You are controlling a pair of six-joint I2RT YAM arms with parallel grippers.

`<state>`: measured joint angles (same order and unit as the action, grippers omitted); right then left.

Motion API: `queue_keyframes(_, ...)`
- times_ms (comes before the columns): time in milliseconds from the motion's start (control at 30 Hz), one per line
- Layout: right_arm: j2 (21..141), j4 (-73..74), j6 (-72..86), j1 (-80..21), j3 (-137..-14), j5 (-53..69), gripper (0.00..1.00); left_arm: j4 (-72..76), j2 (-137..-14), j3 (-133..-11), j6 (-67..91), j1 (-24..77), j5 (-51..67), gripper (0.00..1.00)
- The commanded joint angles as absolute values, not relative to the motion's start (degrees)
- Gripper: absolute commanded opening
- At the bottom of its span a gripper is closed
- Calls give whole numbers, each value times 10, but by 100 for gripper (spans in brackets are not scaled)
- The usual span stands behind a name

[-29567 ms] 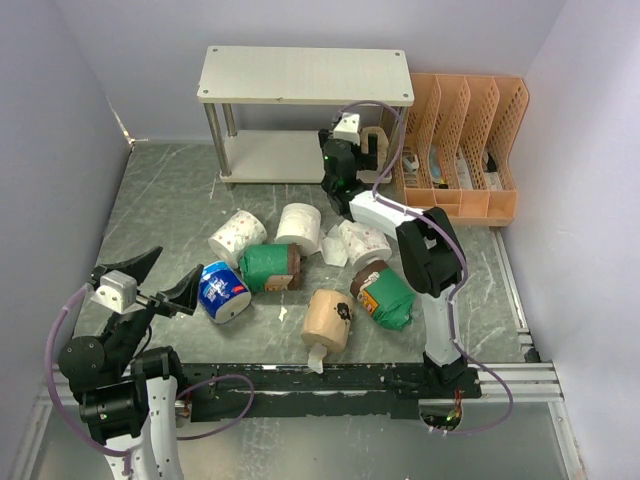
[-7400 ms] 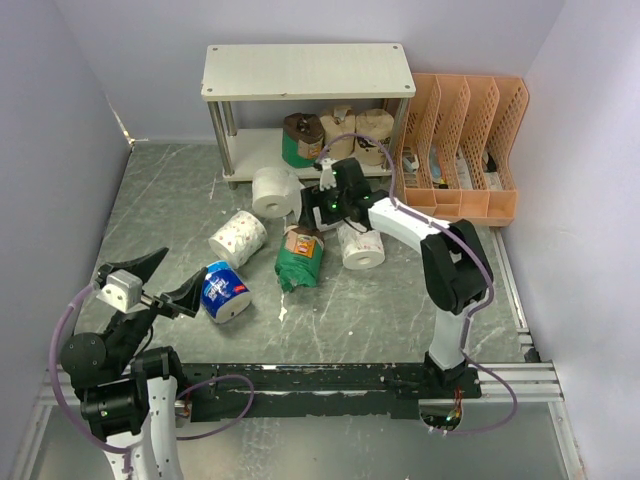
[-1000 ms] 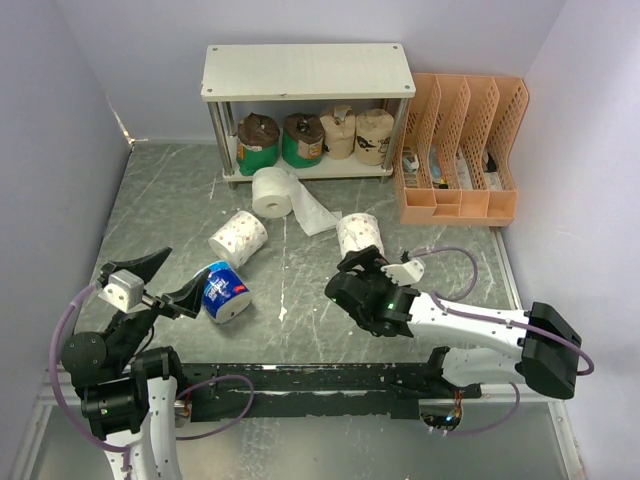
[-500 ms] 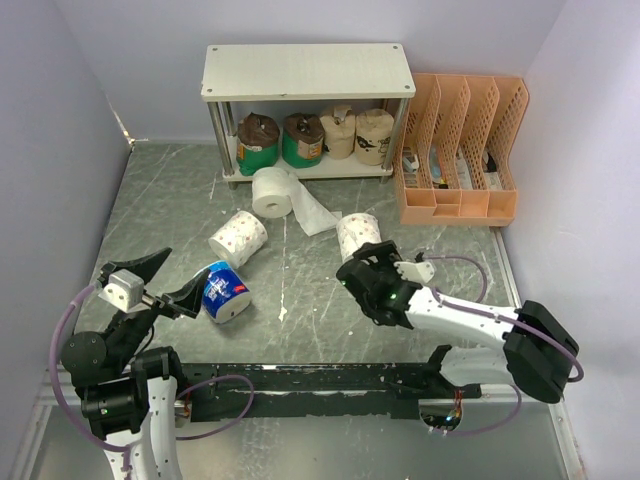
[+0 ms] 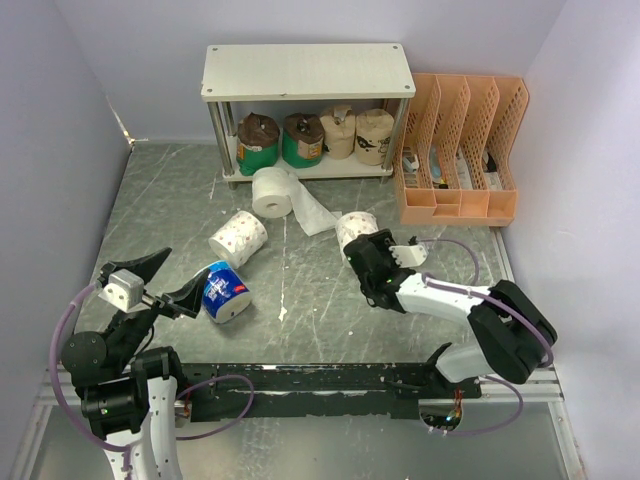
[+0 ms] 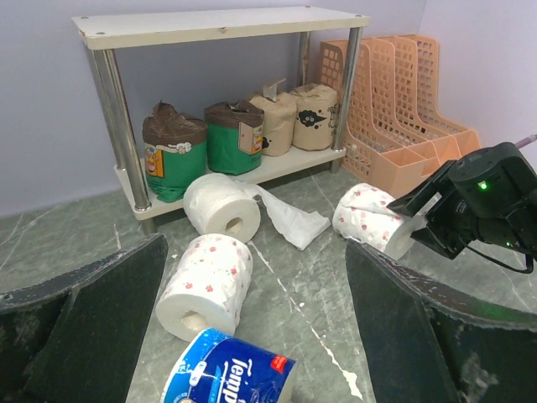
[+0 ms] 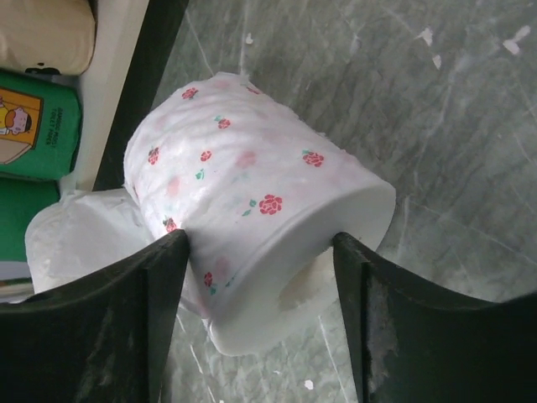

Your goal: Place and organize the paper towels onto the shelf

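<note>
On the counter, right of centre: rose-printed roll (image 7: 252, 176) is lying on its side.
Right tool (image 7: 260, 239): is straddling that roll; grip cannot be told.
Left tool (image 5: 178, 272): is hanging wide open.
Shelf (image 5: 305, 72): is holding four rolls (image 5: 310, 138) on its lower board.

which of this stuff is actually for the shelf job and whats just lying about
For the job:
shelf
green-wrapped rolls and beige rolls, already on its lower board
plain white roll, sheet trailing
left patterned roll
right patterned roll
blue-white wrapped roll

Lying about:
orange file organizer
</note>
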<state>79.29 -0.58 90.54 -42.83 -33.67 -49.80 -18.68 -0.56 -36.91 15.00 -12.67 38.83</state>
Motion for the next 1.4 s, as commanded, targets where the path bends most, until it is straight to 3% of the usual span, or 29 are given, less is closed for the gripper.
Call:
queue_keyframes(0, 812, -47, 871, -416, -326, -483, 60, -183, 1, -379, 150, -131, 384, 99)
queue_keyframes(33, 812, -48, 867, -415, -327, -486, 53, -183, 1, -379, 150, -131, 384, 99)
queue_keyframes(200, 809, -64, 836, -409, -323, -488, 0, -179, 1, -377, 152, -133, 388, 99)
queue_keyframes(433, 785, -114, 686, -409, -342, -486, 0, -177, 0, -376, 152, -136, 391, 99)
queue_keyframes(600, 773, -169, 467, -409, -391, -471, 0, -177, 0, -376, 152, -138, 390, 99)
queue_keyframes(733, 820, -131, 292, -405, -499, -433, 0, -176, 0, -376, 152, -138, 389, 99)
queue_keyframes(933, 897, -11, 155, -391, -671, -369, 0, -177, 1, -377, 152, -138, 388, 99)
queue_keyframes(1367, 881, 37, -203, -437, -848, -502, 0, -176, 1, -377, 154, -138, 388, 99)
